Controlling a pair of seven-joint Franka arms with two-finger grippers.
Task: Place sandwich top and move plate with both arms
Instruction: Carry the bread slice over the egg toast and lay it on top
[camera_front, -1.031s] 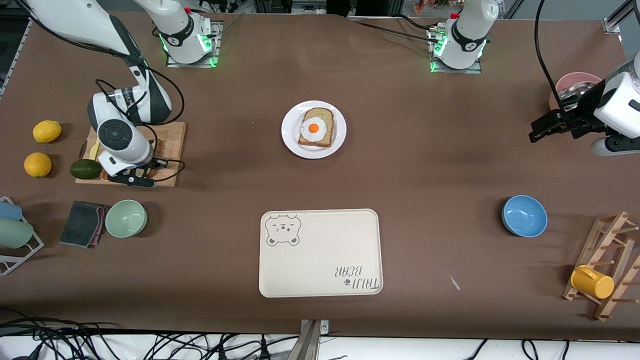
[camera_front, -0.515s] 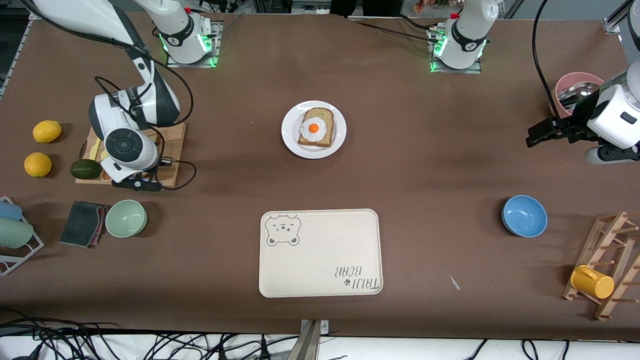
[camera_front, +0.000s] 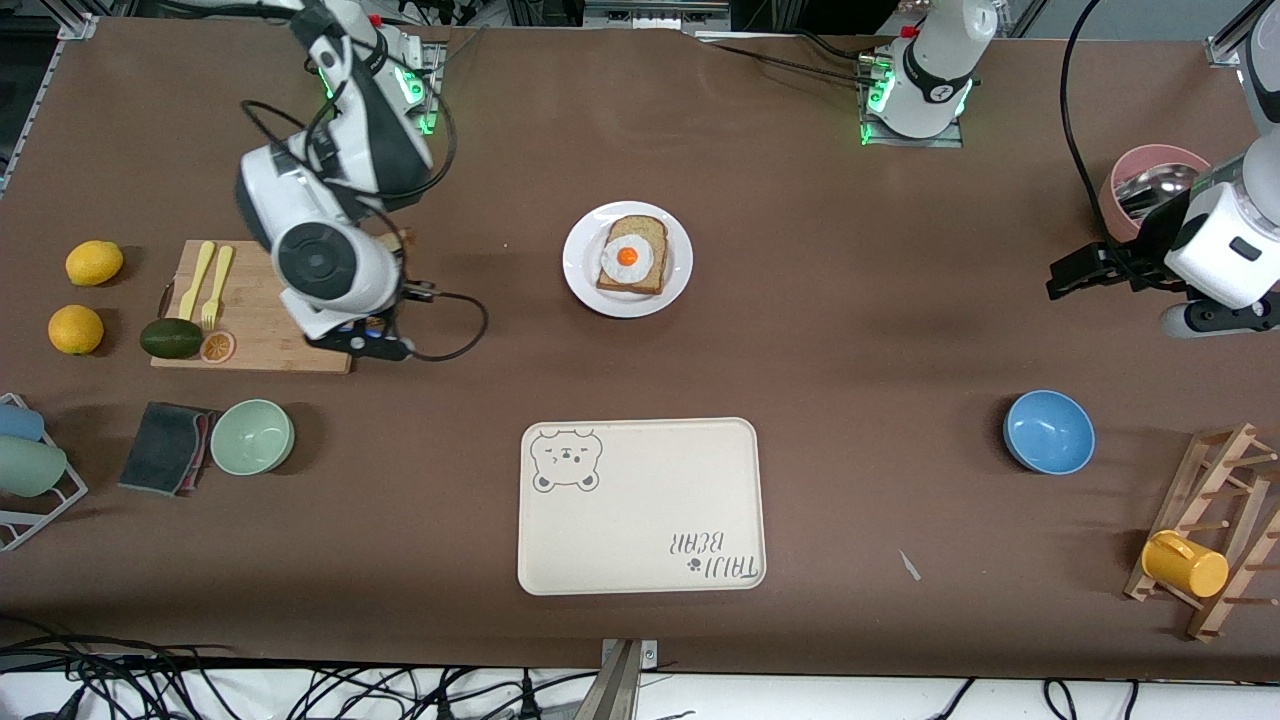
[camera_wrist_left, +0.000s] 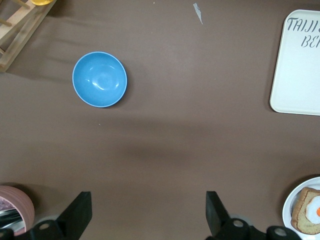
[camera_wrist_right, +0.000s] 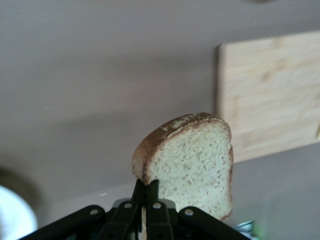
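Right gripper has its fingers pinched tight on the edge of the sandwich top, and the slice hangs up in the air, standing on edge in the right wrist view. From the front camera, that gripper is over the bare table just off the cutting board, at the board's end that faces the plate. The plate sits mid-table, carrying the toast slice with a fried egg, well apart from the raised bread. Nearer the front camera lies the bear-print tray. Over at the other end, the left gripper waits with its fingers spread wide and holding nothing, hanging above bare table near the pink bowl, with the blue bowl nearer the front camera.
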